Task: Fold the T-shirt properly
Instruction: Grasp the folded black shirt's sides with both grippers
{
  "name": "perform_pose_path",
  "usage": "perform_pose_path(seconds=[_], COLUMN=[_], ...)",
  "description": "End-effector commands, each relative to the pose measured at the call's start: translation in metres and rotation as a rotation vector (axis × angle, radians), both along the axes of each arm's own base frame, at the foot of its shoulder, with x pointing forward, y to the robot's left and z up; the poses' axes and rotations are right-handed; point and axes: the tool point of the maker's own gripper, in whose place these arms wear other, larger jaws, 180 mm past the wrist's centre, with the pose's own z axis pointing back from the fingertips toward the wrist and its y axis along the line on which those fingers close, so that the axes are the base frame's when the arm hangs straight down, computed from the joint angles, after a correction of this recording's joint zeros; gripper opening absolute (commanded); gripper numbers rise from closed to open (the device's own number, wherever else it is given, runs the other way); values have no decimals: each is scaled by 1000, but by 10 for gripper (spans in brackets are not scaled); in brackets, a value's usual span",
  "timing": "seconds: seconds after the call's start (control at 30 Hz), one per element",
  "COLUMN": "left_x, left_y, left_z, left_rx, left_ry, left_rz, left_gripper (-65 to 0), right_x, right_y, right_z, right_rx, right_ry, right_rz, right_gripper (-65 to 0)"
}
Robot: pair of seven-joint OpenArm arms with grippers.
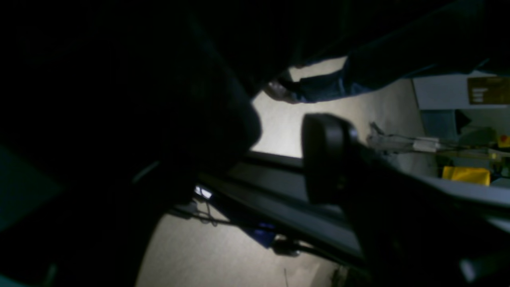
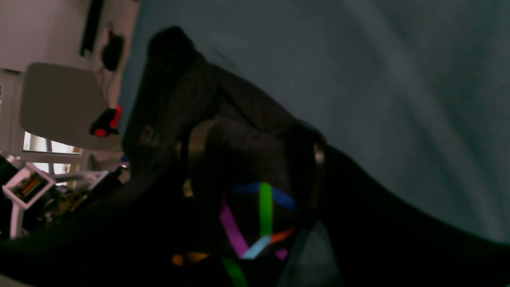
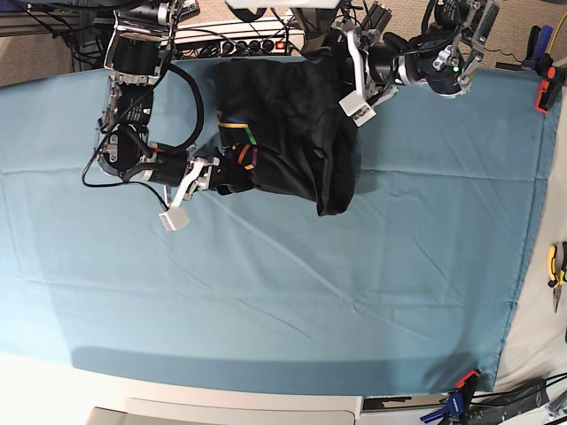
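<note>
T-shirt [image 3: 283,133]: black, soft, bunched, rumpled on teal cloth [image 3: 266,292]

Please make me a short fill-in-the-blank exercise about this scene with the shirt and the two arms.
1. The T-shirt is ____ in colour.
2. It lies bunched on a ____ table cover.
3. The right gripper is at the side of the shirt that carries the ____ print.
4. The left gripper has its jaws ____.

Missing words: black; teal; rainbow; open
</note>
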Motion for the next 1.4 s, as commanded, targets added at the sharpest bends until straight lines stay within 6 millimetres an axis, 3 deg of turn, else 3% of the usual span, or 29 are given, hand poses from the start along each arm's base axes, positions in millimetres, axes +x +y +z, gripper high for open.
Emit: perform_pose_path(seconds=[0.0, 0.27, 0.5, 0.57, 0.7, 0.77, 1.2, 1.37], left_x=[4, 4, 4, 4, 5, 5, 13, 23], left_y=[-2, -2, -2, -2, -2, -2, 8, 21], left_z=[7, 7, 6, 7, 7, 7, -3, -7], left_rx=[-23, -23, -17, -18, -19, -19, 56, 108], left_ry=[-21, -21, -24, -25, -26, -27, -52, -69], left_rz=[4, 4, 3, 4, 5, 7, 39, 76], left_gripper=[-251, -251, -251, -251, -251, -251, -251, -251], right_x=[6, 1, 1, 1, 1, 1, 1, 1], right_y=[-5, -23, -23, -23, -23, -23, -23, -23], right_z=[6, -18, -18, -18, -18, -18, -18, -18], right_rx=[-24, -165, -169, -169, -169, -169, -168, -168], right_ry=[-23, 56, 57, 57, 58, 57, 56, 56], right_rz=[-1, -20, -20, -20, -20, -20, -19, -19], right_gripper=[-362, -362, -364, -409, -593, -650, -650, -650])
